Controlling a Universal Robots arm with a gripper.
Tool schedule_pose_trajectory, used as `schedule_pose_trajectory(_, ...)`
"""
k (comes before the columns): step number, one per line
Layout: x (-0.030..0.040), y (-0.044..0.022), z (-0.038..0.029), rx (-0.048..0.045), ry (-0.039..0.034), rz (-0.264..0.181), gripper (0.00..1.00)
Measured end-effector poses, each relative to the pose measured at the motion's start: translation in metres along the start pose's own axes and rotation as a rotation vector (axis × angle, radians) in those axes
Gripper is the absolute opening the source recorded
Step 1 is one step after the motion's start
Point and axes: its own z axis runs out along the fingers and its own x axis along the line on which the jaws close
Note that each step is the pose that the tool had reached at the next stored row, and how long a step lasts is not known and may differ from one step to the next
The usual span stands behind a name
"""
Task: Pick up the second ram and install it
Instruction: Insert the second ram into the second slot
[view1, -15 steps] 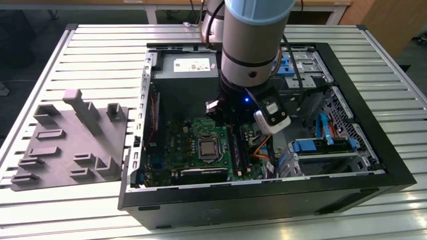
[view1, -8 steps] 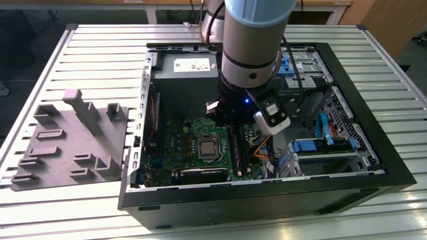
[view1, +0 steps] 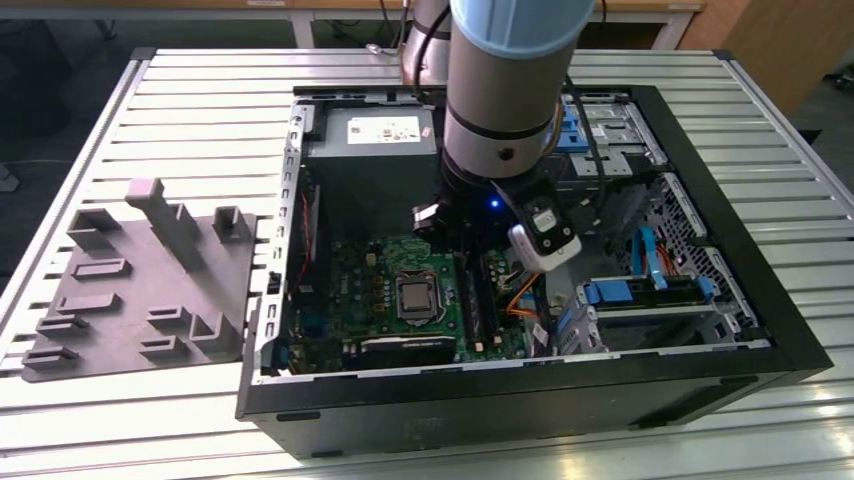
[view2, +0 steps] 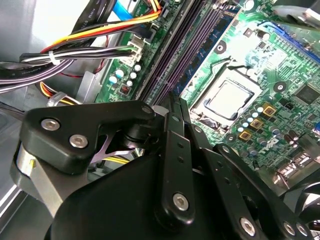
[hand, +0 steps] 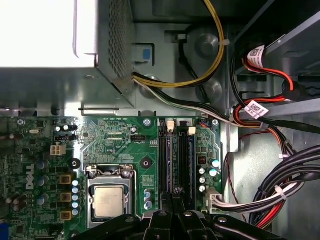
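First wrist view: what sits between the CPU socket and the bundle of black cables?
The memory slots, running upright on the green motherboard, with the end effector over their near end.

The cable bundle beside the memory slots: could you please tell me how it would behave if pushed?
The cable bundle is probably floppy: it runs in loose curves. The white tie likely makes its wires shift together. Its plug in the motherboard would probably anchor that end, so pushing may strain it.
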Motion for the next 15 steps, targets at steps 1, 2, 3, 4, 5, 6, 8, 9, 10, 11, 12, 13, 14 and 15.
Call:
schedule_pose_trajectory(1, -0.0002, 0.0, 0.0001, 0.0, 0.0, 0.0, 0.12)
schedule_pose_trajectory(2, -0.0005, 0.0, 0.0003, -0.0001, 0.0, 0.0, 0.12)
schedule_pose_trajectory(3, -0.0007, 0.0, 0.0005, -0.0002, 0.0, 0.0, 0.12)
schedule_pose_trajectory(4, -0.0009, 0.0, 0.0007, -0.0001, -0.0001, 0.0, 0.12)
schedule_pose_trajectory(5, -0.0012, 0.0, 0.0008, -0.0001, 0.0, 0.0, 0.12)
schedule_pose_trajectory(6, -0.0015, 0.0, 0.001, -0.0001, 0.0, 0.0, 0.12)
schedule_pose_trajectory(8, -0.0022, 0.0, 0.0014, -0.0001, -0.0001, 0.0, 0.12)
schedule_pose_trajectory(9, -0.0026, 0.0, 0.0016, -0.0003, 0.0, 0.0, 0.12)
schedule_pose_trajectory(10, -0.003, 0.0, 0.0018, -0.0004, 0.0, 0.0, 0.12)
schedule_pose_trajectory(11, -0.0032, 0.0, 0.0019, -0.0005, -0.0001, 0.0, 0.12)
schedule_pose_trajectory(12, -0.0033, 0.0, 0.0021, -0.0006, -0.0001, 0.0, 0.12)
schedule_pose_trajectory(13, -0.0034, 0.0, 0.0021, -0.0007, 0.0, 0.0, 0.12)
schedule_pose_trajectory(14, -0.0034, 0.0, 0.0021, -0.0007, 0.0, 0.0, 0.12)
schedule_pose_trajectory(15, -0.0034, 0.0, 0.0022, -0.0008, 0.0, 0.0, 0.12)
